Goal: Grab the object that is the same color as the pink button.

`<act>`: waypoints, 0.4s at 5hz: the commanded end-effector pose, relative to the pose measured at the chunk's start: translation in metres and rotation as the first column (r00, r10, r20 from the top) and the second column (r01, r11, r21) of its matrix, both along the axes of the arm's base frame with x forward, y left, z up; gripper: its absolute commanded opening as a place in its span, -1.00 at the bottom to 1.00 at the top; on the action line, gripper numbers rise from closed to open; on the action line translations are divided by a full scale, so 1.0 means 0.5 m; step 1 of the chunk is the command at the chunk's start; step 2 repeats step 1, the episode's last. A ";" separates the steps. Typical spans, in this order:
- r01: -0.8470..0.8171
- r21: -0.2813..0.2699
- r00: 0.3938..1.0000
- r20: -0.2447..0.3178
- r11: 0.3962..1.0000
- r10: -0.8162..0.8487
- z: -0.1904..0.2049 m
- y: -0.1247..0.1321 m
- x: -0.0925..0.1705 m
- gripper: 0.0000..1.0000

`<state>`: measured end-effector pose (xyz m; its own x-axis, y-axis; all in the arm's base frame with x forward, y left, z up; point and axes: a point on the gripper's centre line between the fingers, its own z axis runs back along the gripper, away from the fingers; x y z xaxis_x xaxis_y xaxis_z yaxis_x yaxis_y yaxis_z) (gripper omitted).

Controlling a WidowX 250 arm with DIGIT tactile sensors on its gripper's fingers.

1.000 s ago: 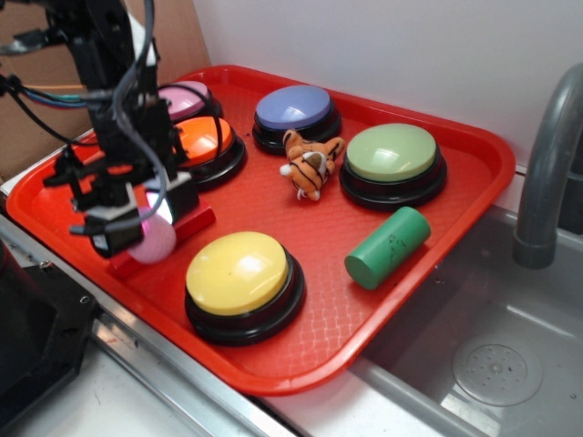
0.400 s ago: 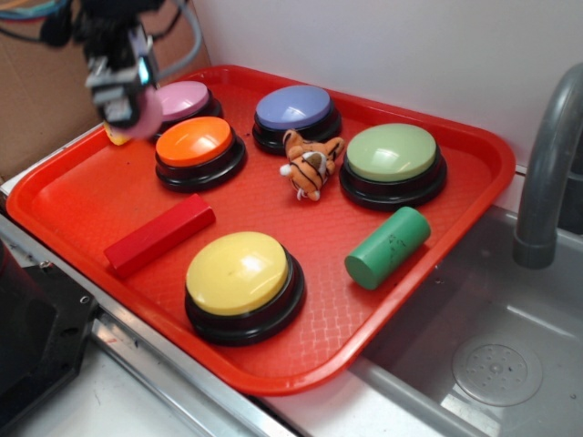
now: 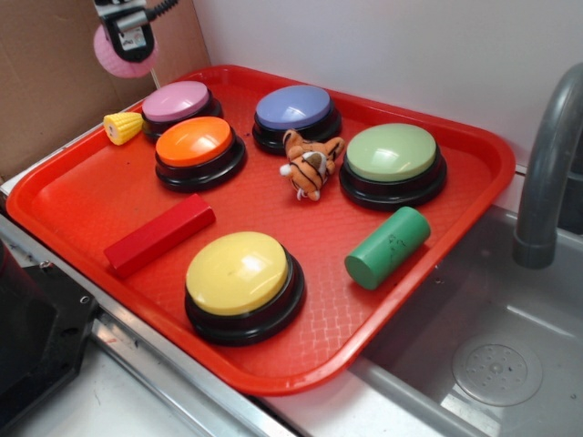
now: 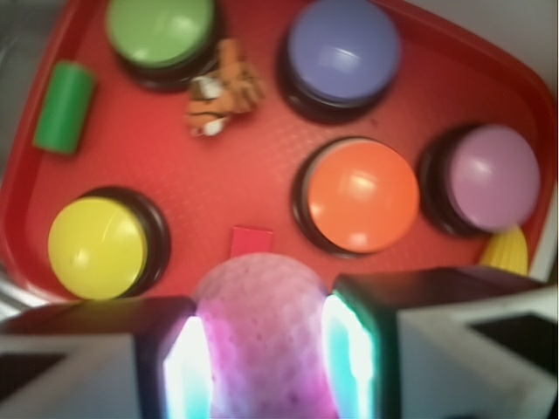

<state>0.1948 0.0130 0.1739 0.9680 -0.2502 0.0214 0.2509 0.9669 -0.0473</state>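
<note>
My gripper (image 3: 127,45) is shut on the pink dimpled ball (image 3: 107,53) and holds it high above the tray's far left corner. In the wrist view the ball (image 4: 262,332) fills the gap between the two fingers (image 4: 188,367), pressed on both sides. The pink button (image 3: 176,101) sits at the tray's back left, below and right of the gripper; in the wrist view it (image 4: 493,177) is at the right.
The red tray (image 3: 82,191) holds an orange button (image 3: 194,142), blue-purple button (image 3: 293,107), green button (image 3: 392,152), yellow button (image 3: 237,272), red block (image 3: 159,235), green cylinder (image 3: 387,247), toy tiger (image 3: 310,164) and yellow corn piece (image 3: 121,127). A sink and faucet (image 3: 547,173) are at the right.
The gripper, shut on the pink ball, rose from beside the red block to high over the tray's far left corner. The yellow corn piece is now uncovered.
</note>
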 end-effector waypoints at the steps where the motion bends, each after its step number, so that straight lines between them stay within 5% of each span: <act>1: -0.149 -0.011 0.983 0.108 0.989 0.150 0.049 -0.001 0.009 -1.00; 2: -0.149 -0.011 0.983 0.108 0.989 0.150 0.049 -0.001 0.009 -1.00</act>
